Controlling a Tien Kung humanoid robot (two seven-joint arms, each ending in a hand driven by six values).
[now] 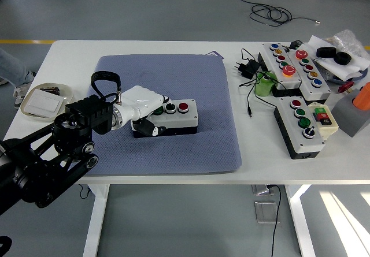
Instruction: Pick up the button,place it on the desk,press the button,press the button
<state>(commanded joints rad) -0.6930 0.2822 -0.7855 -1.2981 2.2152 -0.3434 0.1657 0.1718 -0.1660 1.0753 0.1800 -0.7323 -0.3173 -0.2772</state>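
Observation:
A grey-and-black button box (180, 118) lies flat on the blue mat (191, 75). Its red button (184, 106) and middle green button (170, 107) are uncovered. My white left hand (151, 117) sits low over the box's left end. Its fingers curl down onto the left green button, and the thumb hangs against the box's front side. The black left arm (52, 153) comes in from the lower left. The right arm is out of view.
At the left table edge stands a shallow tray (40, 98) with a white card. Three more large button boxes (300, 127) (292, 63), a small switch box, a power adapter (250, 67) with cables and a green part (265, 85) crowd the right side. A person's leg and shoe (17, 86) show at the far left.

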